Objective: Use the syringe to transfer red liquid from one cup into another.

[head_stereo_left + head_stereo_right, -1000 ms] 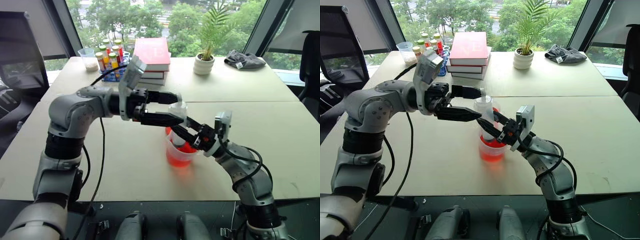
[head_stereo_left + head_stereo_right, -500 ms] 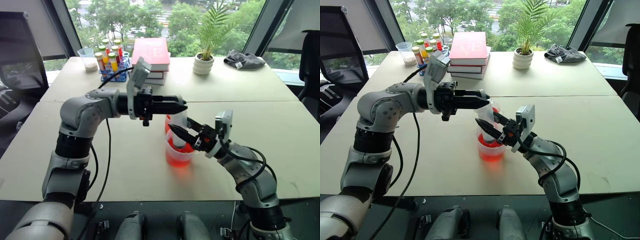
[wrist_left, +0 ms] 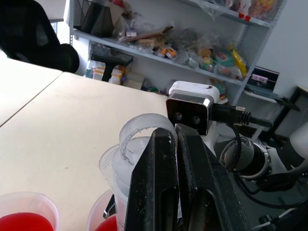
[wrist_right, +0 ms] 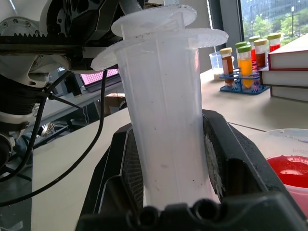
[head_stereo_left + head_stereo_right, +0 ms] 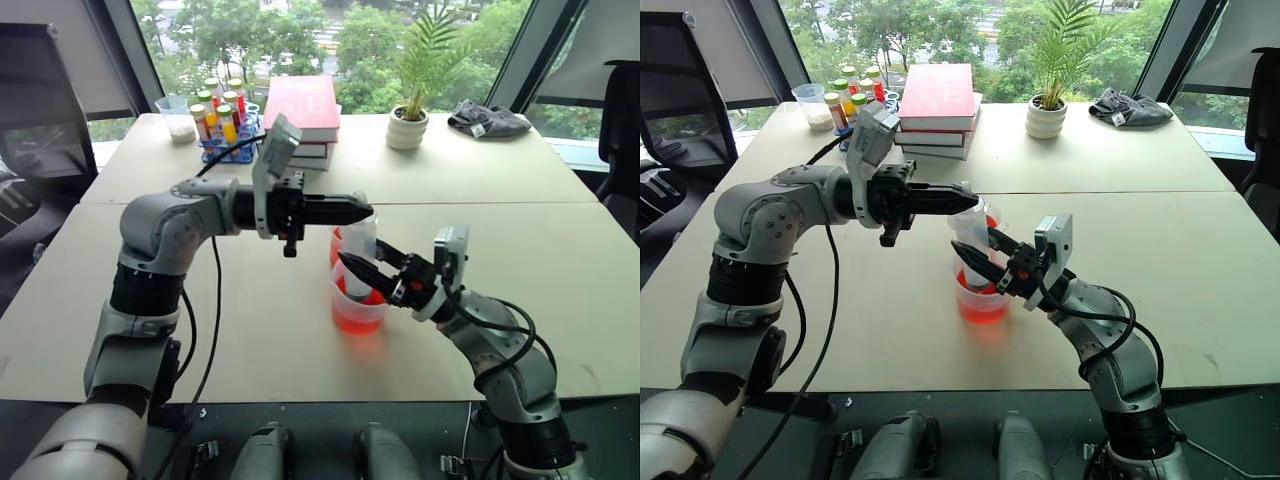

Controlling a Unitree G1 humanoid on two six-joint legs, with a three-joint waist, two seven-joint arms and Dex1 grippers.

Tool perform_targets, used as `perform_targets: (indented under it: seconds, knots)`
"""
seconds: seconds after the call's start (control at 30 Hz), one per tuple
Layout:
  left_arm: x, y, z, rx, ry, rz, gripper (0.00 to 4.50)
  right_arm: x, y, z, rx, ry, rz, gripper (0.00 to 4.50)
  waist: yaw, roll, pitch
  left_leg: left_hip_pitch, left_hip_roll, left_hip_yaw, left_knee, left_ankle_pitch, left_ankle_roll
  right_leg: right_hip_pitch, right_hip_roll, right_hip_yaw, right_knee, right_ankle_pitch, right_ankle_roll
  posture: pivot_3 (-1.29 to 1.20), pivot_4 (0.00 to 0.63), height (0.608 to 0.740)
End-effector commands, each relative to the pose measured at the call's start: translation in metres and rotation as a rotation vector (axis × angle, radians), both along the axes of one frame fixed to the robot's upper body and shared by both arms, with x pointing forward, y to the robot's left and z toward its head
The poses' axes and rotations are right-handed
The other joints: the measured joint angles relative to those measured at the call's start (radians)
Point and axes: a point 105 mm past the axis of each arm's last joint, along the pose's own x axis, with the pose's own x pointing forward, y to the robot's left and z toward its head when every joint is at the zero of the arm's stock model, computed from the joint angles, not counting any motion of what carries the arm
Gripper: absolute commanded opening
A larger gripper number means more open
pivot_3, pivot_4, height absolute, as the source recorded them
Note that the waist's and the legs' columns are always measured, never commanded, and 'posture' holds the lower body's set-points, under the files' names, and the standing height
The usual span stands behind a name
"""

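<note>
The clear syringe (image 5: 360, 243) stands upright with its lower end down inside the wide beaker (image 5: 357, 310) of red liquid (image 5: 981, 303). My right gripper (image 5: 362, 256) is shut on the syringe barrel (image 4: 166, 125) from the right. My left gripper (image 5: 368, 207) points level to the right, shut, its tips (image 3: 166, 139) at the white plunger top (image 3: 139, 129); whether they touch it I cannot tell. The smaller red-tinted cup (image 5: 337, 244) stands just behind the beaker.
At the back of the table are stacked red books (image 5: 304, 108), a rack of coloured tubes (image 5: 222, 122), a cup with white powder (image 5: 180, 120), a potted plant (image 5: 409, 125) and a grey cloth (image 5: 488, 120). A black chair (image 5: 35, 100) stands at the left.
My left gripper went from open around the syringe's top to shut, and its wrist stayed level. The right gripper kept its hold on the syringe in the beaker.
</note>
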Motion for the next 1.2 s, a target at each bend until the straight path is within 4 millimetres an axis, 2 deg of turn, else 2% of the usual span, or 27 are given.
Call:
perform_targets:
  seconds: [0.03, 0.57, 1.2]
  knots:
    - [-0.008, 0.002, 0.031, -0.067, -0.122, -0.02, 0.02, -0.005, -0.001, -0.013, -0.036, 0.034, 0.009, 1.36, 0.0, 0.0, 0.0, 0.0, 0.0, 0.0, 0.0, 0.0, 0.0, 0.0, 0.0, 0.0, 0.0, 0.0, 0.0, 0.0, 0.15, 0.74]
    - [0.002, 0.009, 0.056, -0.121, -0.193, 0.04, 0.02, -0.008, -0.002, -0.027, -0.043, 0.081, 0.011, 1.36, 0.0, 0.0, 0.0, 0.0, 0.0, 0.0, 0.0, 0.0, 0.0, 0.0, 0.0, 0.0, 0.0, 0.0, 0.0, 0.0, 0.15, 0.74]
    - [0.003, 0.01, 0.062, -0.132, -0.214, 0.049, 0.02, -0.008, -0.001, -0.022, -0.041, 0.064, 0.018, 1.36, 0.0, 0.0, 0.0, 0.0, 0.0, 0.0, 0.0, 0.0, 0.0, 0.0, 0.0, 0.0, 0.0, 0.0, 0.0, 0.0, 0.15, 0.74]
